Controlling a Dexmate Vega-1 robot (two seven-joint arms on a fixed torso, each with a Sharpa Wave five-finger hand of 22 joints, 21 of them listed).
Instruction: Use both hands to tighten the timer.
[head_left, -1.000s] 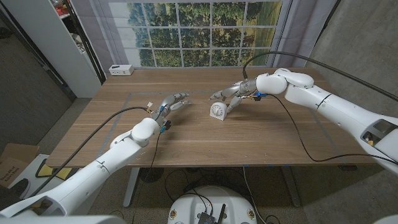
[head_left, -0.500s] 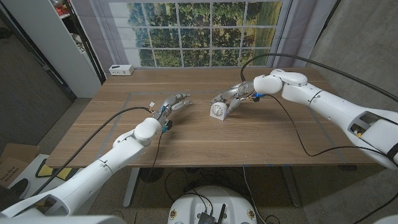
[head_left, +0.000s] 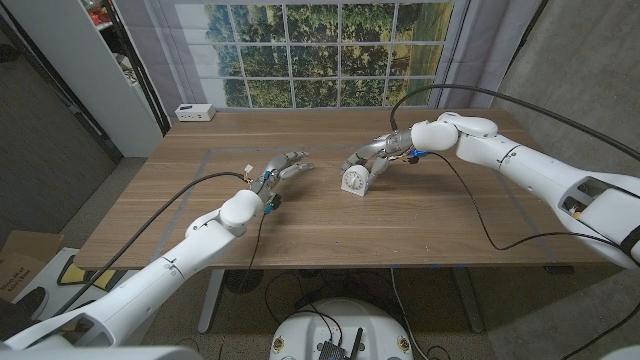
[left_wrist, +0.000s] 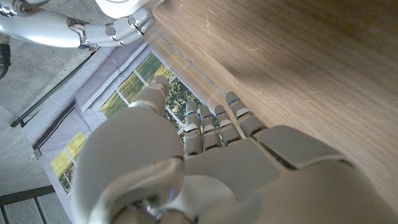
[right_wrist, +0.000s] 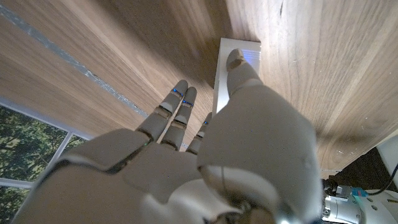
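- The timer is seen standing on the table, just right of frame centre in the head view, dial facing the camera.
- The right hand is placed at the timer's upper right; fingers are stretched over its top, thumb set against its edge. Touch seems likely, a firm grip cannot be told.
- The left hand is held left of centre, fingers spread and empty, apart from the timer.
- Change over the last second: the left hand has been moved slightly right toward the timer, fingers kept extended; the right hand has been kept at the timer, which appears nudged slightly right.
- Judged: the timer is being steadied by the right hand, the left is being brought in for the dial; turning is not yet begun.
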